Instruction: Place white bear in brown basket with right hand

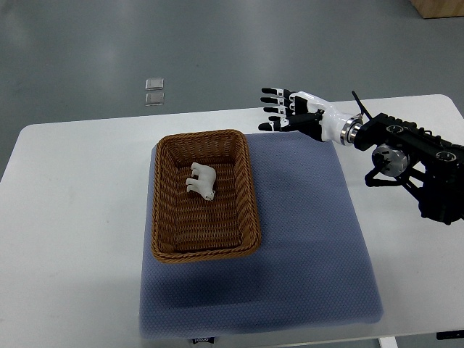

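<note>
A small white bear (202, 180) lies inside the brown wicker basket (246, 196), in its upper half. The basket stands on the left part of a blue-grey mat (312, 239). My right hand (279, 110) hovers to the upper right of the basket, near the mat's far edge, fingers spread and holding nothing. Its black forearm (413, 148) comes in from the right edge. The left arm does not show.
The mat lies on a white table (72, 217). Beyond the table's far edge, two small clear squares (154, 90) sit on the grey floor. A wooden object corner (438, 7) shows at the top right.
</note>
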You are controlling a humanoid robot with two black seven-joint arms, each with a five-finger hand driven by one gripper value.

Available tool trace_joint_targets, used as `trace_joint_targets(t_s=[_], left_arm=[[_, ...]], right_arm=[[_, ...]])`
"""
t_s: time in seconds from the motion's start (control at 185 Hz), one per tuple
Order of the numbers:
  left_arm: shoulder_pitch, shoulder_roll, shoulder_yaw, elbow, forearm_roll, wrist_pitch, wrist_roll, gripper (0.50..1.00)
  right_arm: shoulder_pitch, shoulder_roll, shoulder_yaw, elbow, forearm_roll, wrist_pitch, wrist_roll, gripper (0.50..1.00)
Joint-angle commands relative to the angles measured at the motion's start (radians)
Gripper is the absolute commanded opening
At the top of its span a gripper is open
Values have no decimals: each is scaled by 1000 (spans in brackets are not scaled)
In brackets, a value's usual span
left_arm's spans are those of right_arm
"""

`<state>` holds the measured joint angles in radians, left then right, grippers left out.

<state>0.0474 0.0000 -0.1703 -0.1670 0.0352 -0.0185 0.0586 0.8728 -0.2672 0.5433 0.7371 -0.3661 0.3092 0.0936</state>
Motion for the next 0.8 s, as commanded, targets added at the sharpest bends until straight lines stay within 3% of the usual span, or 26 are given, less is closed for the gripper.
trace_joint_targets(t_s=[0.0, 0.211, 0.794], left_arm=[[0, 0, 0, 3, 0, 0, 0, 1000], [0, 0, 0, 6, -1, 2, 1, 1000], [12, 0, 2, 12, 0, 3, 1, 1000]], right_arm=[[-20, -15, 1, -10, 114, 11, -34, 938], [-57, -35, 1, -12, 291, 44, -60, 938], [-87, -32, 3, -10, 299, 44, -46, 940]])
